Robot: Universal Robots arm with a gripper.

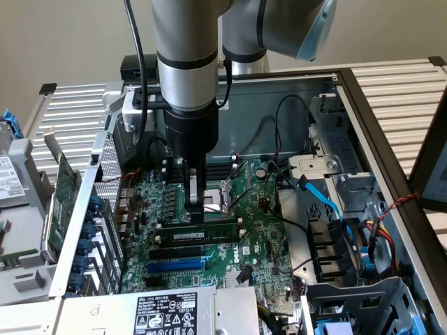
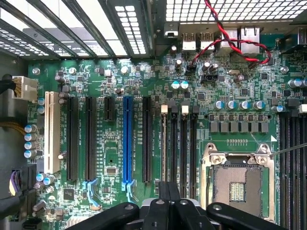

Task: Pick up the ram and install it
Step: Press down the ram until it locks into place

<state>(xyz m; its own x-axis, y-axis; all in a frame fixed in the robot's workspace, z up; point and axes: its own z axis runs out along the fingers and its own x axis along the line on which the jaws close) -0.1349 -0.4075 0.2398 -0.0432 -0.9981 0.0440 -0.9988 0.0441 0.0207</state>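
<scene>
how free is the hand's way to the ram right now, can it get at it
Probably yes. In the exterior view the hand stands directly above the ram, low enough to look at or on its top edge, with nothing between them. The blue cable lies well off to the exterior view's right.

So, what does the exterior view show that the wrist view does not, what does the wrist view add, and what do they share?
Exterior view: the gripper low over the ram, which lies lengthwise among the black slots. There are also blue cables toward the exterior view's right and the labelled power supply near its lower edge.
Wrist view: a white slot, a twisted red and black wire and the vented rear panel.
Shared: the green motherboard, the blue slot and the CPU socket.
</scene>
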